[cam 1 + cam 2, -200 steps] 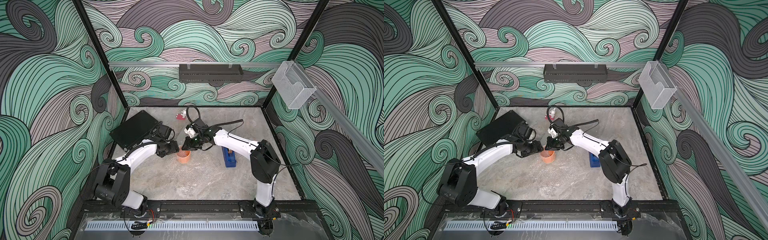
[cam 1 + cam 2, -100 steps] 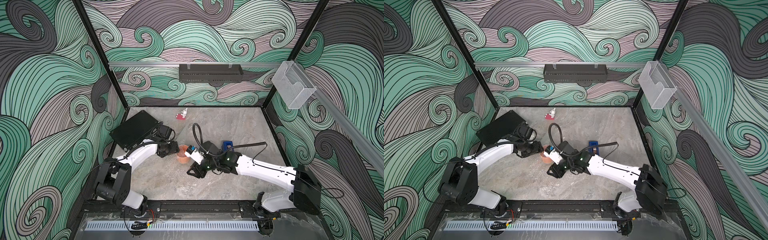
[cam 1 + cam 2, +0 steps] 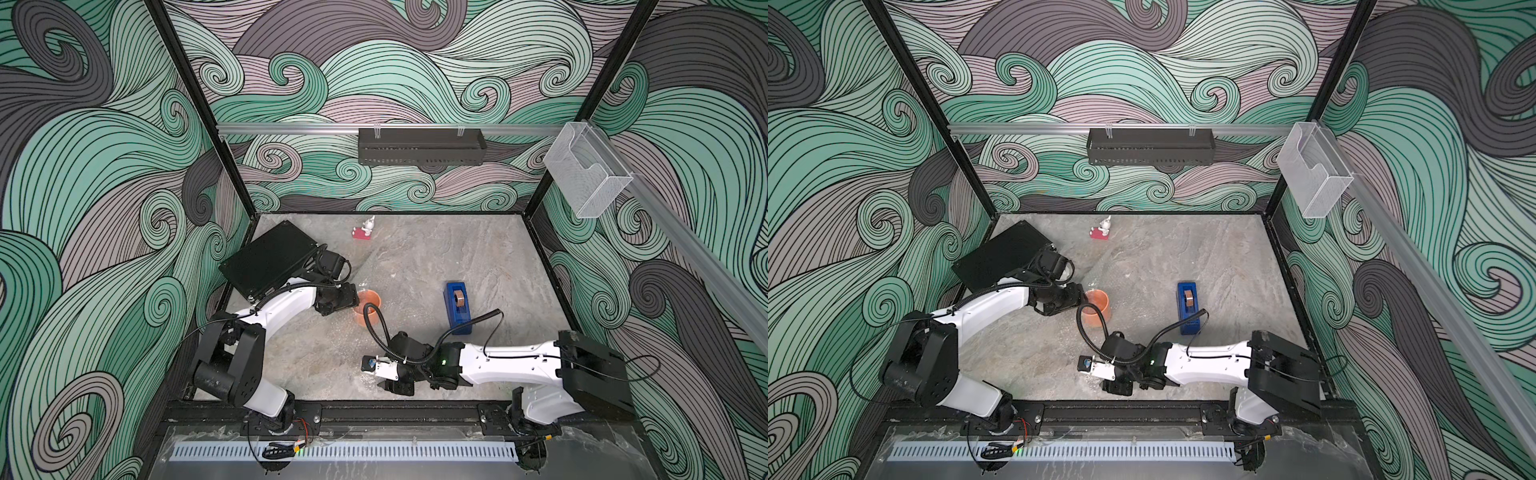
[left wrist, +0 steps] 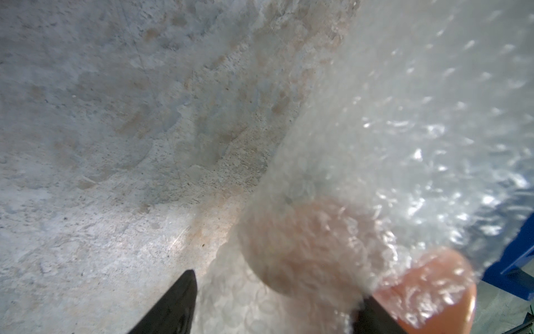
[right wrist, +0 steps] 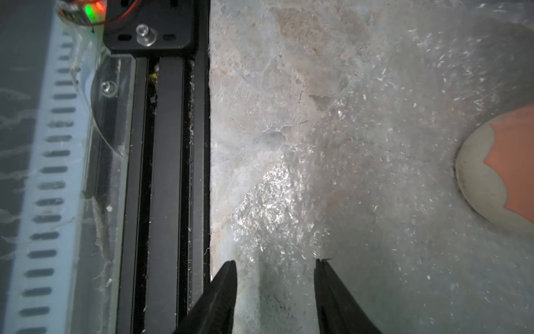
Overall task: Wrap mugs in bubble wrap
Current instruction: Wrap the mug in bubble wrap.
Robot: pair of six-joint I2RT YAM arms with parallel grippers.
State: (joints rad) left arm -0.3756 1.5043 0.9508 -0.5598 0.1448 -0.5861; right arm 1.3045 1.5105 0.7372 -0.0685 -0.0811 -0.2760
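Right gripper (image 5: 274, 261) nearest, by the front rail: jaws parted, nothing held, above a corner of the one wrap (image 5: 361, 173) sheet. One mug (image 3: 367, 307) mid-table on the wrap. Left gripper (image 4: 277, 286) at the mug, jaws wide; wrap blurs it, so grip unclear. One dispenser (image 3: 457, 305) alongside, clear of both. One figurine (image 3: 363, 230) farthest.

Orange mug (image 3: 368, 307) is sitting upright (cream base showing) on clear bubble wrap (image 5: 346, 173), which is lying mostly flat.

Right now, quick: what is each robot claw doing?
Left gripper: open at the small salmon-orange ceramic mug, not clamped.
Right gripper: open over the clear bubble wrap, holding nothing.
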